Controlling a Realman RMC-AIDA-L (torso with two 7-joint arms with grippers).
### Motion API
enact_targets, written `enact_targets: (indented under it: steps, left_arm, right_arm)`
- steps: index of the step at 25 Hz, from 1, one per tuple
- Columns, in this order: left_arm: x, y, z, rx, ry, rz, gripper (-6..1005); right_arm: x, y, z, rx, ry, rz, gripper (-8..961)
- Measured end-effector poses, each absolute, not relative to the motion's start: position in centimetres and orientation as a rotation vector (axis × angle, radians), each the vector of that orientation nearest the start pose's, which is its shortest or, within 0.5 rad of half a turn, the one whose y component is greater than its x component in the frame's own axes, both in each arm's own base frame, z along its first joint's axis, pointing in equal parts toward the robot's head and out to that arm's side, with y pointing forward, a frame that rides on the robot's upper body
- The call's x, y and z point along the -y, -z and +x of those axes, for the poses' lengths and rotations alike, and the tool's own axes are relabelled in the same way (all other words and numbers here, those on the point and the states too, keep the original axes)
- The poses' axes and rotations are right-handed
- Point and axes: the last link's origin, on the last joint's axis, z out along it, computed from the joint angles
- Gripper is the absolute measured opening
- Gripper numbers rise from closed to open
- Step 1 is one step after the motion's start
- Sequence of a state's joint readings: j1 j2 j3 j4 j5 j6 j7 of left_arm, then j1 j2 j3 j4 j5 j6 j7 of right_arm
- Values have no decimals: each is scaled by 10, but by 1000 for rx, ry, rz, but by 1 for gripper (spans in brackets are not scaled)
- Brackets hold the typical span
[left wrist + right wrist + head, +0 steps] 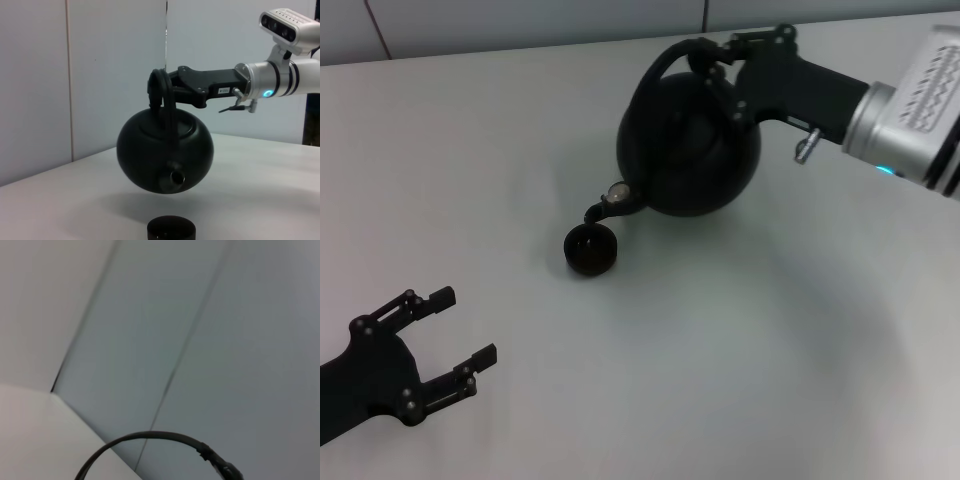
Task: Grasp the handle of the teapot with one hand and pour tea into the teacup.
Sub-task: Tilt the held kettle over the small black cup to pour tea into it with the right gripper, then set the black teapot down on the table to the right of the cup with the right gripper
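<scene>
The round matte-black teapot point(695, 140) hangs in the air, tilted, its short spout point(605, 207) pointing down over the small dark teacup point(590, 250) on the white table. My right gripper point(715, 55) is shut on the arched black handle point(665, 65) at the pot's top. The left wrist view shows the lifted teapot point(165, 152) from the front, its spout opening point(176, 178) just above the teacup point(171, 230), with the handle point(161, 90) clamped by the right gripper point(172, 90). A curve of the handle point(150, 437) shows in the right wrist view. My left gripper point(460, 330) rests open at the near left.
The white table point(720, 350) stretches all around the cup. A pale wall point(520, 20) runs along its far edge. The right arm's silver wrist point(910, 110) reaches in from the far right.
</scene>
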State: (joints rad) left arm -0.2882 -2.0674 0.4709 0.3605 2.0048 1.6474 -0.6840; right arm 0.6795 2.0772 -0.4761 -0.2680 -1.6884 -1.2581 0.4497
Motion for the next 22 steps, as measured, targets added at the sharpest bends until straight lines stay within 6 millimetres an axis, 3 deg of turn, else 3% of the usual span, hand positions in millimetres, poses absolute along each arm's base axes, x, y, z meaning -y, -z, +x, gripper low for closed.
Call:
enact_targets:
  steps: [2,7,14,22]
  left_arm:
    - [-227,21,-335,341,785,-2526,802]
    - [-227,21,-334,339,787,-2527,802]
    - [-227,21,-334,338,788,-2527,802]
    - [-232,20,-332,322,788,-2532,802]
  right_arm:
    - [-380,14,258,-107,-707,-2226,84]
    - [-368,8,275,-288,-782,-2155,88]
    - [-354,6,294,-420,-823,-2064,94]
    - [-346,18,308,-497,-782,-1968,100]
